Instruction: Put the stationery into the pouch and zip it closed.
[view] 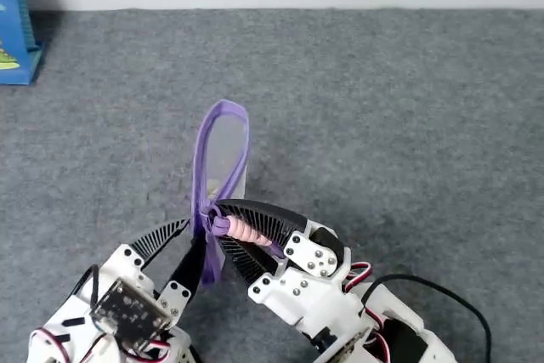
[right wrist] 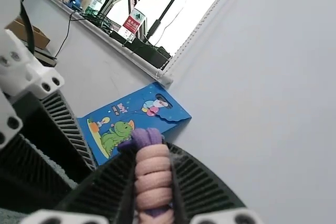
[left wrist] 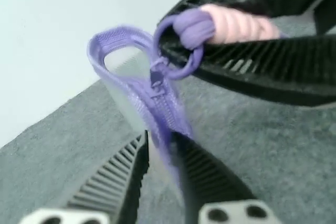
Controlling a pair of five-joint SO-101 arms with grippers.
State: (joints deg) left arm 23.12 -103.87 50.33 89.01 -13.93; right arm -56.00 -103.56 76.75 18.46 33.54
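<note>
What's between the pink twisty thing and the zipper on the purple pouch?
A purple ring joins the pink cord to the zipper slider on the pouch, seen in the left wrist view.

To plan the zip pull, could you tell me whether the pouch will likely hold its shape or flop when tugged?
Probably floppy: the pouch looks thin and see-through, upright with the left gripper opening around its end. Likely light, so it may swing.
</note>
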